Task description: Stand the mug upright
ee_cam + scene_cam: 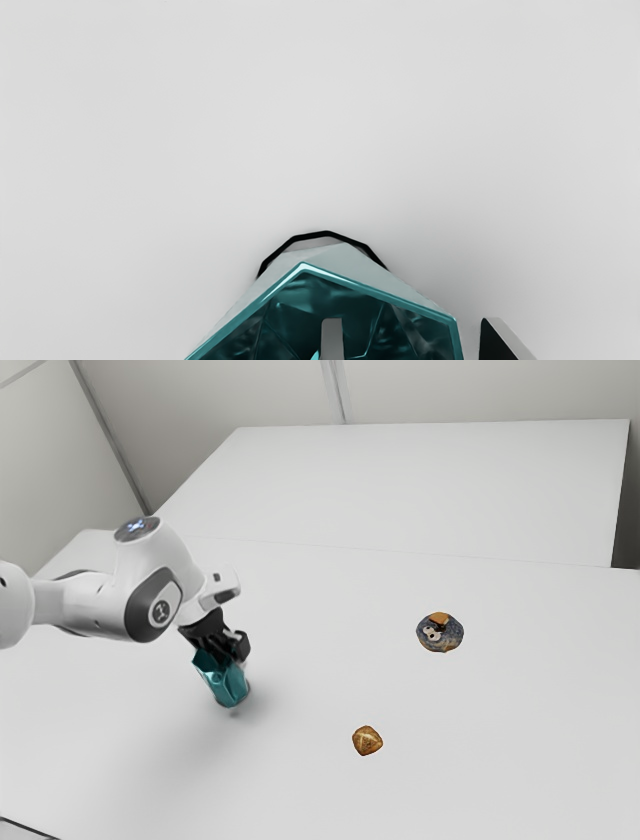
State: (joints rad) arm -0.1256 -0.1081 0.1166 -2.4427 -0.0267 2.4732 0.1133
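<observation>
Bright, diffuse, neutral light covers the white table (pixel 520 710), and the exterior view has a pale, nearly colorless cast. The walls (pixel 230 395) look grayer, darkening toward the room's corner. A soft-edged shadow spreads over the tabletop around the teal faceted mug (pixel 228 684). In the wrist view, a pale glint runs along part of the mug's rim, muted reflections streak its dark interior, and gentle gray shading lies on the surface beside it.

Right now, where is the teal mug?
The teal mug is toward the exterior view's left, at the end of the arm; in the wrist view, one of the jaws reaches into its mouth.
</observation>
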